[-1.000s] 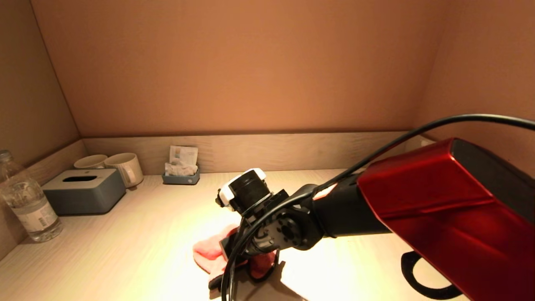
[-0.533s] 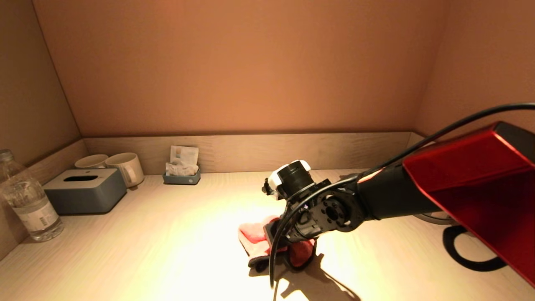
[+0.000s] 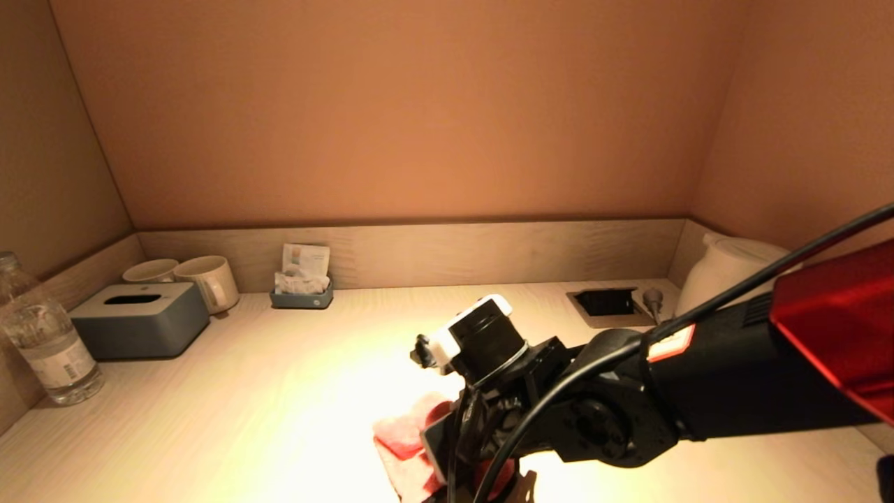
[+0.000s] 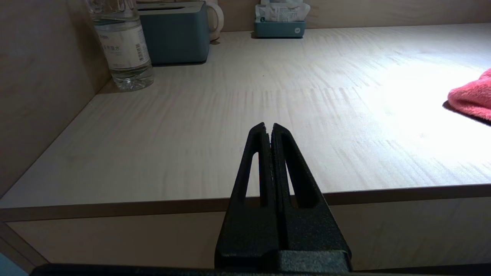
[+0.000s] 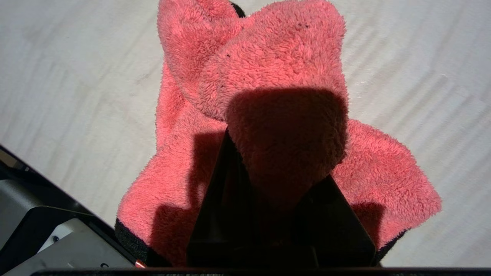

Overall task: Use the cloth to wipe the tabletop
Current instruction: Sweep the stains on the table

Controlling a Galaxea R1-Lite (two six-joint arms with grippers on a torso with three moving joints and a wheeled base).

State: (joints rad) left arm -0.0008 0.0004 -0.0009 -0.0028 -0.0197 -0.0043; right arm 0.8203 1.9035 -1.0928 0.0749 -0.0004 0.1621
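Midway through a wiping pass, the right gripper (image 5: 282,168) clamps a fluffy pink microfibre cloth (image 5: 268,88) and presses it onto the pale wood-grain tabletop (image 3: 279,405), near the front edge and roughly central. The left gripper (image 4: 268,130), fingers closed on nothing, waits off the front edge toward the left corner. A clear plastic water bottle (image 3: 45,335), a grey tissue box (image 3: 140,318) and two cream mugs (image 3: 192,276) crowd the back-left corner; a white kettle (image 3: 726,276) stands back right. The next stroke likely calls for steady downward pressure while sweeping toward unwiped areas, stopping short of those items.
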